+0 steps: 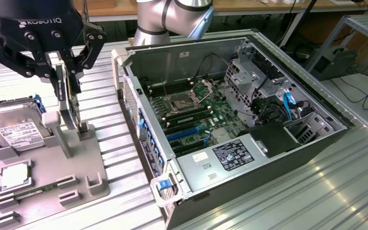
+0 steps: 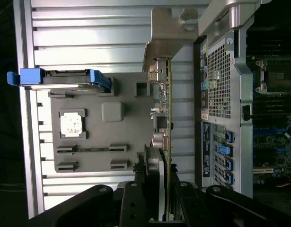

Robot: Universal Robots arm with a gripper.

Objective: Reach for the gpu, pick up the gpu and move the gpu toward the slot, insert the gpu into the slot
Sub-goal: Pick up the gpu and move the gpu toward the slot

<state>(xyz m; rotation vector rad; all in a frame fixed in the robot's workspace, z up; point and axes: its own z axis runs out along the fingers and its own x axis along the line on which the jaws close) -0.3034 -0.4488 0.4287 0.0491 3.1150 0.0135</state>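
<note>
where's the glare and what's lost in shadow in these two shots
Exterior view: light streaks glare off the ribbed table, and the gripper at the gpu reads dark. Wrist view: the table washes out near-white, while the inside of the computer case sinks into shadow.
</note>
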